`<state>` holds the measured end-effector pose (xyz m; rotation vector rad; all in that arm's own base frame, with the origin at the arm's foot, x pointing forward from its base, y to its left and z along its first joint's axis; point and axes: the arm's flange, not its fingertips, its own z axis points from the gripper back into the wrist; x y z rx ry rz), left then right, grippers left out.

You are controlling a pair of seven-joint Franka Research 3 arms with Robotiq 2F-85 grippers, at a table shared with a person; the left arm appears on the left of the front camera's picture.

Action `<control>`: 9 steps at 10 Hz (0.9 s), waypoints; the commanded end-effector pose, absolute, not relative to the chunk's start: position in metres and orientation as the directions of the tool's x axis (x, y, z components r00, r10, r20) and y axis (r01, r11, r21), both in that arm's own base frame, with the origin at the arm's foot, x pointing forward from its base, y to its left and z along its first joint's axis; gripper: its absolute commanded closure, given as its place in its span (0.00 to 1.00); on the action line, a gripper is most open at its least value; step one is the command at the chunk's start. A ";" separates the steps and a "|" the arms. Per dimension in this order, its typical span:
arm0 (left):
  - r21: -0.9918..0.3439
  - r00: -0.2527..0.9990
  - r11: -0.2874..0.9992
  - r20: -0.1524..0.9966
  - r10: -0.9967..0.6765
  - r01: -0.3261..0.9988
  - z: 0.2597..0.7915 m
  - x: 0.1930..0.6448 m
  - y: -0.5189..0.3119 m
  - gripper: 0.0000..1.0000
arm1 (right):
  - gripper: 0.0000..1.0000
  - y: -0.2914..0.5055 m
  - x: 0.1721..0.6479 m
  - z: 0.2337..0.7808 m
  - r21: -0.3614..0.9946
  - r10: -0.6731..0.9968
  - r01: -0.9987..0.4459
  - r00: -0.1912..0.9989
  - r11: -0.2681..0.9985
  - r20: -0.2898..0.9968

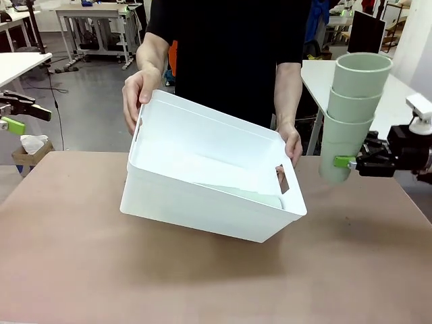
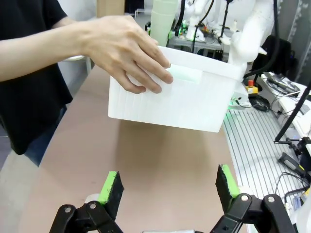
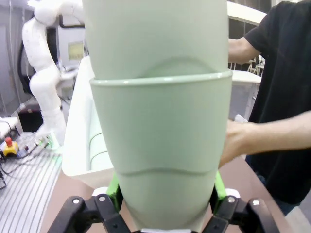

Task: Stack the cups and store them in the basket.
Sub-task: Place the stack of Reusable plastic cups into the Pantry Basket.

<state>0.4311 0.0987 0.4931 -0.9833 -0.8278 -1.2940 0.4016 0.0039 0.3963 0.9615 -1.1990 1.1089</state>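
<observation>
Right gripper [image 3: 165, 204]: fingers [image 3: 112, 191] closed on the bottom cup of a stack of three cups [image 1: 352, 108], held upright above the desk [image 1: 81, 270] at 3 o'clock of the basket [image 1: 202, 196]. Left gripper [image 2: 167, 187]: fingers [image 2: 111, 187] spread wide, holding nothing. One basket is in the air above mid-desk, tilted (open side toward the robot), gripped at both ends by the person's two hands [image 1: 138, 94]. More cups [image 1: 250, 197] lie inside it; their count cannot be told.
</observation>
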 end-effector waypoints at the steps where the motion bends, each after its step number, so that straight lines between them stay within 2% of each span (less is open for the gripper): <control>1: -0.116 0.113 0.013 0.919 -0.378 0.993 0.495 0.429 0.097 0.00 | 0.16 0.062 0.380 0.462 -0.053 0.306 -0.966 0.029 0.255 0.951; 5: -0.116 0.113 0.013 0.919 -0.378 0.993 0.495 0.429 0.097 0.00 | 0.16 0.170 0.364 0.521 -0.178 0.609 -0.944 0.031 0.279 0.792; 9: -0.116 0.113 0.013 0.919 -0.378 0.993 0.495 0.429 0.097 0.00 | 0.16 0.233 0.393 0.506 -0.231 0.744 -0.923 0.082 0.307 0.663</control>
